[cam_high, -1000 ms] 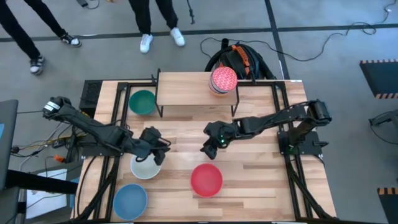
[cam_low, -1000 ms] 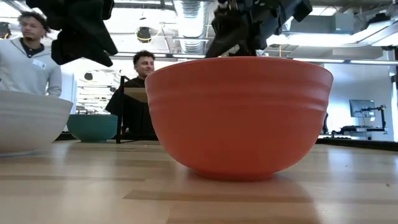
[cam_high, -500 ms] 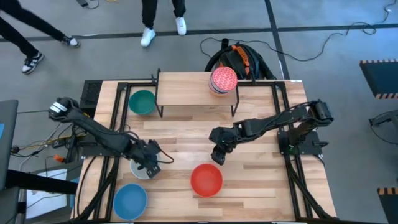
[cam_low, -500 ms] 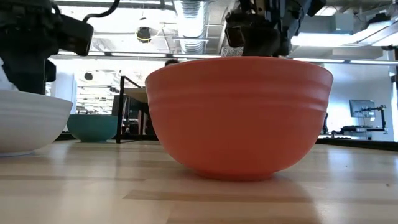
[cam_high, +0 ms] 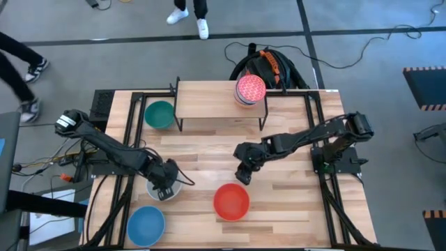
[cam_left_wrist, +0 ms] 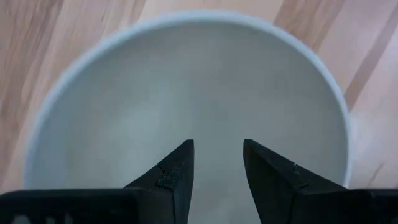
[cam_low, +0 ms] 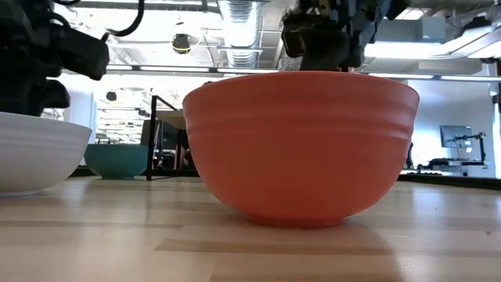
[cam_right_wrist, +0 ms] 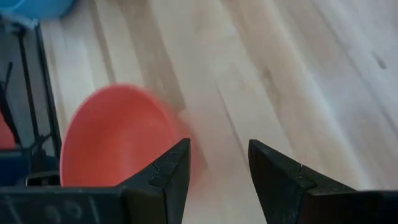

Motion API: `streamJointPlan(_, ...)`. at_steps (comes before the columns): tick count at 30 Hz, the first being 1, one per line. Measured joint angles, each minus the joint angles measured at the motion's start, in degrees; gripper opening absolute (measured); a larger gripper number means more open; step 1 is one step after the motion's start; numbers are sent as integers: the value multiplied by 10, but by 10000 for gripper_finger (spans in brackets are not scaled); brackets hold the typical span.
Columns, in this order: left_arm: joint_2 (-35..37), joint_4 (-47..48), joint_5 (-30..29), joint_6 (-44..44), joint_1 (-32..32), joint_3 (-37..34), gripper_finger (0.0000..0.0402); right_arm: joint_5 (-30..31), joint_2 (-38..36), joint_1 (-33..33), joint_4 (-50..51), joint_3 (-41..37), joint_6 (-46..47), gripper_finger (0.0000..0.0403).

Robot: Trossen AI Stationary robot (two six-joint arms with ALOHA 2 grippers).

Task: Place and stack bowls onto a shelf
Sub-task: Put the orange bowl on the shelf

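The left pincer (cam_high: 166,187) sits directly over the white bowl (cam_high: 155,188), so from above only a sliver of the bowl's rim shows. The left wrist view fills in the rest: the whole bowl (cam_left_wrist: 186,106) lies under the fingers (cam_left_wrist: 177,177), which are parted over its hollow with nothing between them. In the low view the white bowl (cam_low: 35,153) is cut off at the frame's edge.

The right pincer (cam_high: 244,173) hangs above bare table (cam_high: 293,202) just beside the red bowl (cam_high: 231,201), on its shelf side. Its fingers (cam_right_wrist: 171,171) are spread and empty, the red bowl (cam_right_wrist: 118,134) half hidden behind one of them. The red bowl (cam_low: 301,145) fills the middle of the low view.

The shelf (cam_high: 205,97) stands at the table's far edge with a pink bowl (cam_high: 250,89) atop a stack at its right end; how many bowls lie beneath cannot be made out. The rest of the board is free. The green bowl (cam_high: 159,114) stands just left of the shelf, and a blue bowl (cam_high: 145,224) near the front left corner. Open planks lie between the two arms.
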State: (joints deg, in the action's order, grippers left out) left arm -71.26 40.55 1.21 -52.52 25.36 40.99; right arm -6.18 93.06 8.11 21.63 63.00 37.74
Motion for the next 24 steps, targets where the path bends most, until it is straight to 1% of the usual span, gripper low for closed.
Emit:
streamJointPlan(5, 0, -8, -1, 54, -12, 0, 123, -14, 0, 36, 6, 0, -45, 191)
streamJointPlan(9, 0, -10, -9, 86, -21, 4, 123, -12, 0, 59, 6, 0, -52, 194)
streamJointPlan(15, 0, -10, -30, 117, -26, 38, 123, 8, 0, 80, 2, 0, -29, 193)
streamJointPlan(20, 0, -11, -65, 157, -25, 76, 123, 14, 23, 112, -5, -2, 2, 194)
streamJointPlan(22, 0, -12, -80, 168, -25, 88, 123, 26, 34, 123, -28, 1, 14, 194)
streamJointPlan(24, 0, -10, -92, 175, -26, 98, 123, 43, 49, 133, -22, 1, 33, 194)
